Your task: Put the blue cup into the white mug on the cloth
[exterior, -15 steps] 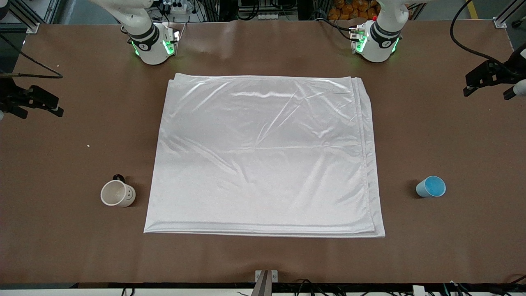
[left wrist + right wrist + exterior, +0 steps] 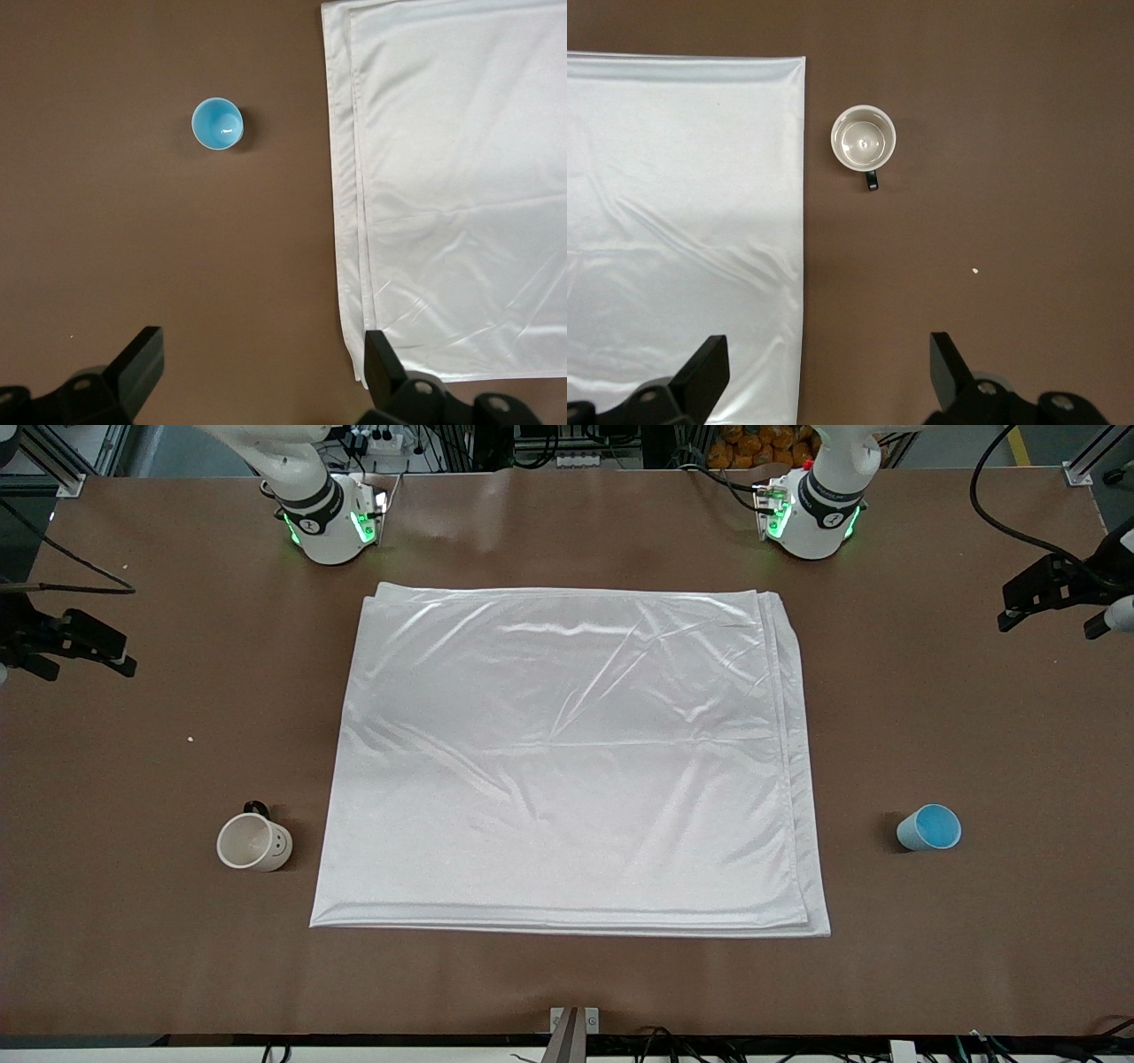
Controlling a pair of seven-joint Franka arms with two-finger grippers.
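cloth bare mid-table, glossy, so a set-down mug may skid | white mug off cloth, right arm's end; blue cup off cloth, left arm's end, light, may tip | my left gripper and right gripper wide open, empty, high over table | versus earlier: left gripper barely shifted, the rest unchanged

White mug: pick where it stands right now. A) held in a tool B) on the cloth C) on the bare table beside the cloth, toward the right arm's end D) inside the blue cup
C: the white mug sits on the brown table, just off the cloth's edge, with nothing gripping it.
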